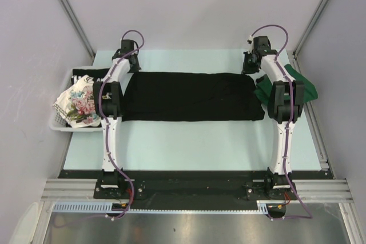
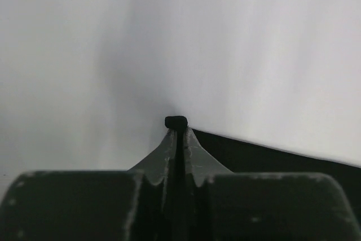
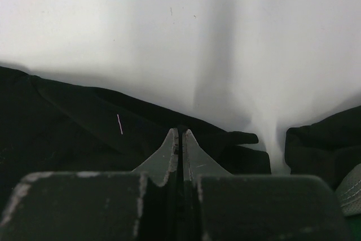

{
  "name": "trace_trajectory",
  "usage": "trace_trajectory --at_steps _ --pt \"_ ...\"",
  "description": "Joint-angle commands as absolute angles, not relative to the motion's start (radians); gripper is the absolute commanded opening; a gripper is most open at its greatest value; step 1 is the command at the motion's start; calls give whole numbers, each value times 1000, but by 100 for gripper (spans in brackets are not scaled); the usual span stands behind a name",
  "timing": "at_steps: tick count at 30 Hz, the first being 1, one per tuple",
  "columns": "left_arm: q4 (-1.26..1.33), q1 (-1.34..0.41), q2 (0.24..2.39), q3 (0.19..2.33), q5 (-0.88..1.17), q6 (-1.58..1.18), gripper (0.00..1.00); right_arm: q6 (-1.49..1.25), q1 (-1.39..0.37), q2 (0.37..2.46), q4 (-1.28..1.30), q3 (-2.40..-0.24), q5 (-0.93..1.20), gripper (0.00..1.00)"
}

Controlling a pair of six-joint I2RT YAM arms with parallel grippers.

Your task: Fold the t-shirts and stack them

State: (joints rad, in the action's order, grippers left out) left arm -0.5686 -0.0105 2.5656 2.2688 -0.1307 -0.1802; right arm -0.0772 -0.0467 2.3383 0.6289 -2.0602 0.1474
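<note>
A large plain black t-shirt (image 1: 189, 96) lies as a wide band across the pale table (image 1: 189, 144). My left gripper (image 1: 132, 67) is at its far left corner. In the left wrist view that gripper (image 2: 176, 129) is shut, with a small nub of black cloth (image 2: 176, 121) pinched at its tips and the shirt (image 2: 271, 159) trailing to the right. My right gripper (image 1: 250, 68) is at the far right corner. In the right wrist view it (image 3: 179, 132) is shut on a thin edge of the black t-shirt (image 3: 84, 131). A dark green t-shirt (image 1: 302, 84) lies under the right arm.
A white slatted basket (image 1: 62, 124) stands at the table's left edge. It holds a white floral-print t-shirt (image 1: 79, 107) and a black t-shirt with white lettering (image 1: 87, 76). Grey walls close in the back and both sides. A metal rail (image 1: 317, 135) runs along the table's right edge.
</note>
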Motion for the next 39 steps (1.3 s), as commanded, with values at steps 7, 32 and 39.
trace_trajectory --at_steps 7,32,39 --pt "-621 -3 2458 2226 -229 -190 0 -63 -57 2244 655 -2117 124 0" --pt "-913 -75 2030 1935 -163 -144 0 -118 -52 2023 952 -2014 49 0" --pt "-917 -90 1910 1770 -144 -166 0 -141 -55 2020 1066 -1977 34 0"
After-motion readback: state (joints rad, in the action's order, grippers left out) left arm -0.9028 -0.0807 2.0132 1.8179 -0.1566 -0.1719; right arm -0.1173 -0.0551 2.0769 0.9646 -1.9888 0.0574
